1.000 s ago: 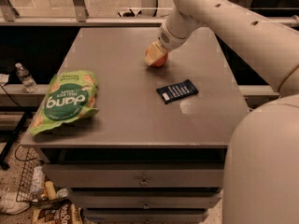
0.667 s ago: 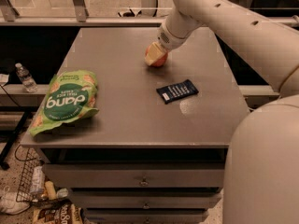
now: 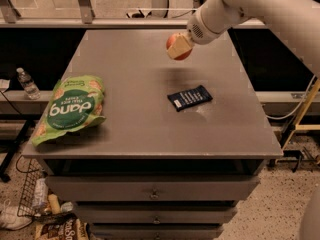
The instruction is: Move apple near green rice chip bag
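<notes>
The apple (image 3: 176,51) is red-orange and held off the table, above the far middle of the grey tabletop. My gripper (image 3: 178,47) is shut on it, the cream-coloured fingers wrapped around its front. The arm reaches in from the upper right. The green rice chip bag (image 3: 74,106) is a puffy light-green bag with a dark green circle and white "dang" lettering. It lies at the table's front left, well to the left of and nearer than the apple.
A small flat dark blue wrapper (image 3: 189,98) lies right of the table's (image 3: 150,129) middle. A water bottle (image 3: 27,83) stands on a ledge at the far left. Drawers sit under the tabletop. Clutter lies on the floor at lower left.
The gripper has lifted the apple off the tabletop and carried it a little rightward; a shadow now shows below it. The bag and the wrapper have not moved.
</notes>
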`<state>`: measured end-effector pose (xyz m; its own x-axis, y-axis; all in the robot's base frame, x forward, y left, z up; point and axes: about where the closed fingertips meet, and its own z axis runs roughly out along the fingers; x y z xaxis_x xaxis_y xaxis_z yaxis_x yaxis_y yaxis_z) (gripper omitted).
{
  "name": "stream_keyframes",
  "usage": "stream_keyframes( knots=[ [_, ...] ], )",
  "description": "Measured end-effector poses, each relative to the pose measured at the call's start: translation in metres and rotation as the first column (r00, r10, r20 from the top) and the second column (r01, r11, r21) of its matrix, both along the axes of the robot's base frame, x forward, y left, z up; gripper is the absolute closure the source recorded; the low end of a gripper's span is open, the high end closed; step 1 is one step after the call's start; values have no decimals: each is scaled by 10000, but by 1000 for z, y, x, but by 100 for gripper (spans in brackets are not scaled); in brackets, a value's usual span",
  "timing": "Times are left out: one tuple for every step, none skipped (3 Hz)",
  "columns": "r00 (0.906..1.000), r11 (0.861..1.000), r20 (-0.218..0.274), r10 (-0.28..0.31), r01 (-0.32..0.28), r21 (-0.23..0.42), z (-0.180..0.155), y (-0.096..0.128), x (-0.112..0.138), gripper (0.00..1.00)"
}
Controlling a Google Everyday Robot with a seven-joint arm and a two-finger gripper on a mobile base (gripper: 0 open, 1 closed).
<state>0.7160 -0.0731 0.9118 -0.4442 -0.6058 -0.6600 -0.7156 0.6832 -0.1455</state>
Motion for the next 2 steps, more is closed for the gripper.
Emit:
stream_keyframes(
  knots=[
    [10000, 10000, -8, 3, -3, 1, 0, 1, 0, 100],
    [9992, 9992, 14, 400, -400, 74, -4, 7, -3, 100]
  ],
)
